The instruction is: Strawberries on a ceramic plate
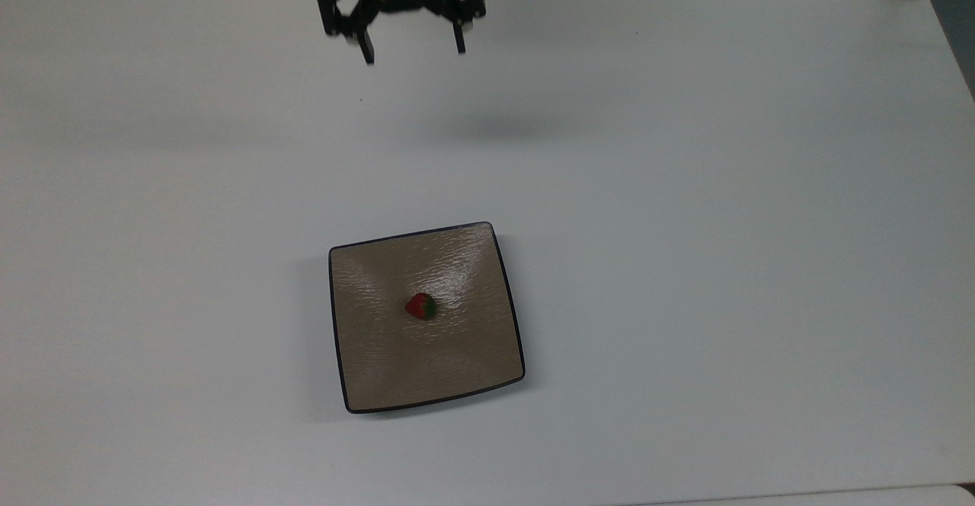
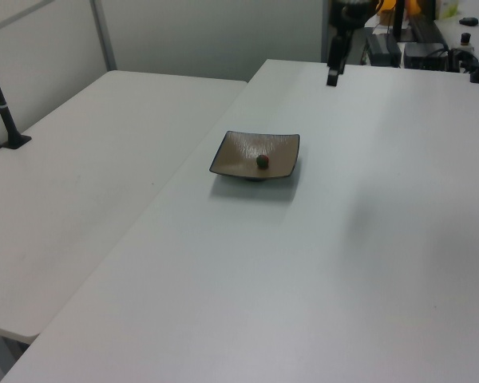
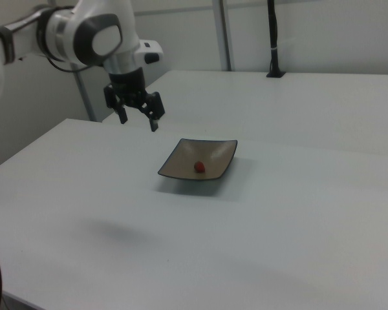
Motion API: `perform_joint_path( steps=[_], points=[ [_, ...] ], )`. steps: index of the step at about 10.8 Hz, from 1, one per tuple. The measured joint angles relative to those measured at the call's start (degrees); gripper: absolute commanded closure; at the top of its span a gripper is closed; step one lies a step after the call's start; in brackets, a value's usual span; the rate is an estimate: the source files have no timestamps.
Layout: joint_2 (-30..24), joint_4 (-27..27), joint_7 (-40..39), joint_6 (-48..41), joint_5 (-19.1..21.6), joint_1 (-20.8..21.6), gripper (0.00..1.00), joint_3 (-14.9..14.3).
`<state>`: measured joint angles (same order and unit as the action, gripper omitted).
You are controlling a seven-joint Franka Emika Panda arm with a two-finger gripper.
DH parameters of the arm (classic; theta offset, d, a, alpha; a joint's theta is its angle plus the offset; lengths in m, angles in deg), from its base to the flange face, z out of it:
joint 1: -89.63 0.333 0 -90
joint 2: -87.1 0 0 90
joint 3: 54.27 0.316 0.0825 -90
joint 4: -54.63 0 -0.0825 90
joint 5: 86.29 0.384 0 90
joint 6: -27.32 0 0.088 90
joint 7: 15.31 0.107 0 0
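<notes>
Red with a dark green cap, one strawberry (image 1: 420, 306) lies near the middle of the single tan-brown square ceramic plate (image 1: 381, 369) on the white counter (image 1: 685, 224), while the arm's black gripper (image 1: 415, 50) hangs well apart from both, its two fingers (image 1: 369, 52) spread wide and holding nothing.

The white table (image 1: 685, 186) below me is broad and matte. Directly on it sits one square tan-brown ceramic plate (image 1: 381, 369) with a thin dark rim, nearer the top view's bottom edge and a little toward the top view's left. A second white table (image 2: 88, 159) stands alongside, at the left view's left.
</notes>
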<state>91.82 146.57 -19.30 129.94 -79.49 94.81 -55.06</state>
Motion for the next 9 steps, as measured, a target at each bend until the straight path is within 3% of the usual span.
perform_joint_path(
  steps=[4,9],
  points=[
    [-5.2,0.3,5.2,-9.8,-3.6,0.3,0.0,0.0],
    [-6.3,2.8,5.5,-6.2,-3.6,2.1,0.0,0.1]
  ],
)
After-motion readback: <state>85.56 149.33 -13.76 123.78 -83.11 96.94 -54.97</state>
